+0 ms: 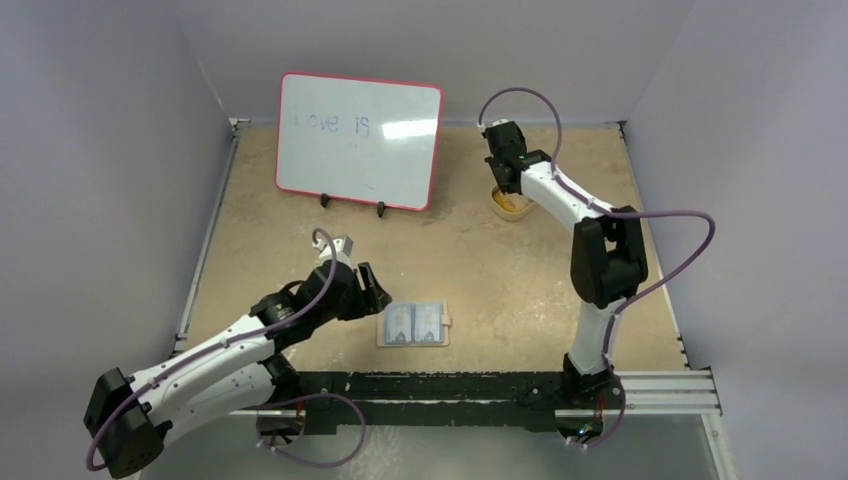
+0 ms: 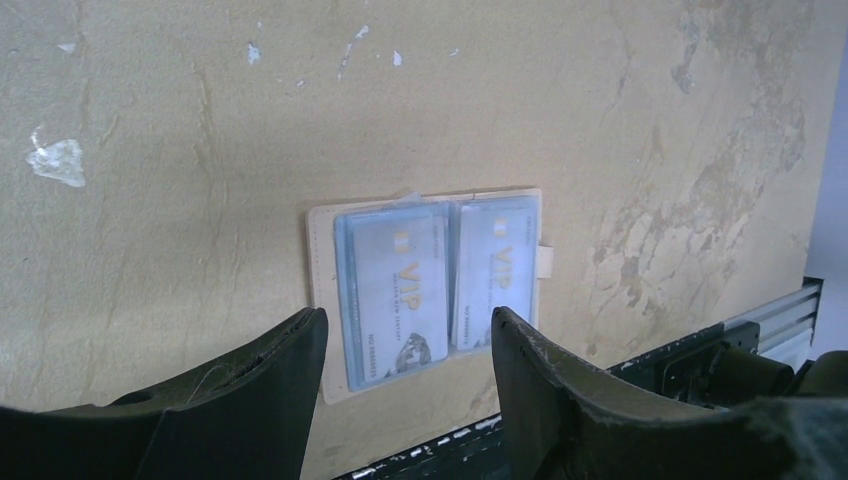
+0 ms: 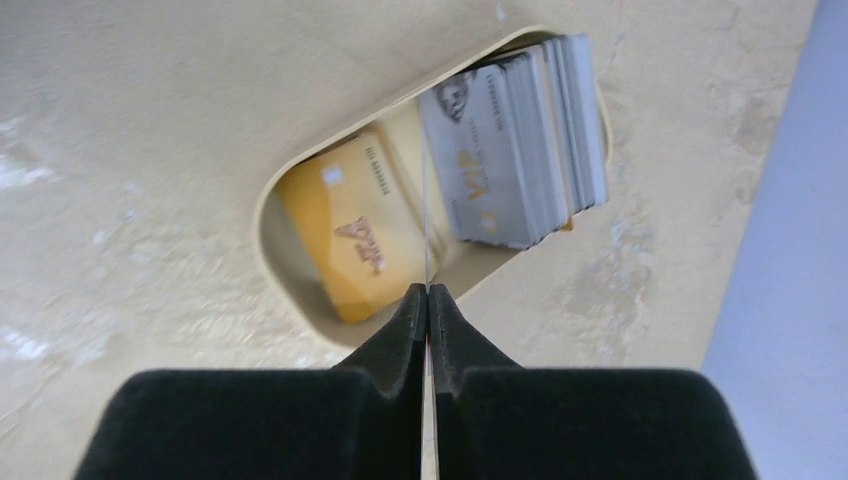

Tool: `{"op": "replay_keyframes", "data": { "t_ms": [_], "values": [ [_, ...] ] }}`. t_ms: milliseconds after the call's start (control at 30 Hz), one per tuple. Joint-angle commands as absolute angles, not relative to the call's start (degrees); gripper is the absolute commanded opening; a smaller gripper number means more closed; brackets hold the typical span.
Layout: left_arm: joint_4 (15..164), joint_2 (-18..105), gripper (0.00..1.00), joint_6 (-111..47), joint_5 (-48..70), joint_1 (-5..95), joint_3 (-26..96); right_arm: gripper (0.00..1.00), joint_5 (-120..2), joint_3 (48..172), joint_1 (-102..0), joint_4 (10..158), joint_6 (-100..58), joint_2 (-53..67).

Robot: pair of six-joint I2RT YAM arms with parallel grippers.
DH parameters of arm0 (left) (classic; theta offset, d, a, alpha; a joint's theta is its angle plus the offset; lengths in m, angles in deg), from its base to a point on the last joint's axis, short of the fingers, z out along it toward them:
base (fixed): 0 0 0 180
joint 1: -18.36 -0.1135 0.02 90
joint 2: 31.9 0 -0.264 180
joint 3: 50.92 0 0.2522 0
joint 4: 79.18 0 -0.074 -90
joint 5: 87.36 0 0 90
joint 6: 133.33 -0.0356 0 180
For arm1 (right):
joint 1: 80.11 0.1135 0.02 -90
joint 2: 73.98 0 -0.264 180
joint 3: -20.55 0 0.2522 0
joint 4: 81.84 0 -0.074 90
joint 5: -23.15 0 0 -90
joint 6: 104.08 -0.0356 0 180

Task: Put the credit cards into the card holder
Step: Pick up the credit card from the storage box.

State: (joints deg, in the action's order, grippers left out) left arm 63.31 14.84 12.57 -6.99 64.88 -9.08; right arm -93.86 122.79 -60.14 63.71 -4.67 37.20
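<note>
The card holder (image 1: pixel 414 323) lies unfolded and flat on the table (image 1: pixel 500 280), near the front edge between the two arm bases and closer to the left one. Each of its two clear pockets holds a grey card marked VIP, the left-pocket card (image 2: pixel 393 295) and the right-pocket card (image 2: pixel 495 270), side by side. The snap tab (image 2: pixel 543 260) sticks out from the holder's right edge. The left gripper (image 2: pixel 408 325) hovers just beside the holder's left side, its fingers spread wide with nothing between them. The remaining credit cards (image 3: pixel 520 150) stand as a grey stack in one end of the tan oval dish (image 3: pixel 283 262), well apart from the holder at the back right of the table. A gold card (image 3: pixel 355 225) lies in the same dish next to the stack. The right gripper (image 3: pixel 427 295) hangs over that dish, its fingers pinched together on a single card (image 3: pixel 425 220), seen edge-on as a thin line reaching toward the dish. Whether its far edge is clear of the dish cannot be told. A red-rimmed whiteboard (image 1: pixel 358 140) with faint writing stands propped at the back, left of centre.
</note>
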Motion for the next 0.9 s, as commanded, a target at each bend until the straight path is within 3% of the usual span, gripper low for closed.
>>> {"op": "replay_keyframes", "data": {
  "t_ms": [0, 300, 567, 867],
  "values": [
    [65.5, 14.4, 0.61, 12.9, -3.9, 64.9, -6.1, 0.0, -87.6, 123.1, -58.3, 57.6, -11.7, 30.2],
    [66.3, 12.9, 0.68, 15.9, -3.7, 64.8, -6.3, 0.0, -73.1, 111.4, -52.9, 65.5, -23.0, 15.1],
    [66.7, 12.7, 0.68, 16.3, -4.0, 64.8, -4.7, 0.0, -52.7, 92.1, -51.6, 88.3, -41.0, 3.1],
    [67.1, 7.5, 0.66, 19.7, -6.5, 64.8, -3.6, 0.0, -38.5, 73.6, -49.3, 114.4, -58.9, -4.2]
  ]
}}
